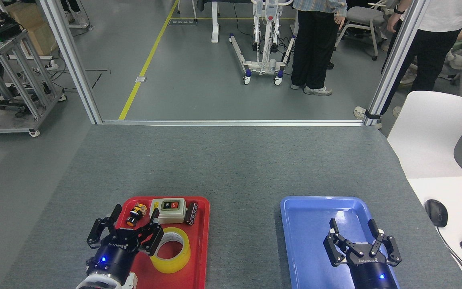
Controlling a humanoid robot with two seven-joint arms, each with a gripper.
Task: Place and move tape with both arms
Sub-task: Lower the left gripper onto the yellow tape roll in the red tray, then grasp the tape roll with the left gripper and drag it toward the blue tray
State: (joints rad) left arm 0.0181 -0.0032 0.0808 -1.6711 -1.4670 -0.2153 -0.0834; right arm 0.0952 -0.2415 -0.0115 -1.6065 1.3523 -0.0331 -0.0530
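The tape (171, 253), a yellow translucent roll with a whitish core, lies flat in the red tray (199, 257) at the near left. My left gripper (134, 212) hovers open just left of the roll, its right finger close to the roll's left rim; nothing is between its fingers. Over the blue tray (307, 224) at the near right, my right gripper (352, 224) stands open and holds nothing.
At the red tray's far end sit a grey switch box (169, 209), a small yellow-black part (135, 212) and a dark ridged piece (192, 213). A white chair (429, 132) and a desk with a mouse (436, 212) are at the right. People stand beyond the table.
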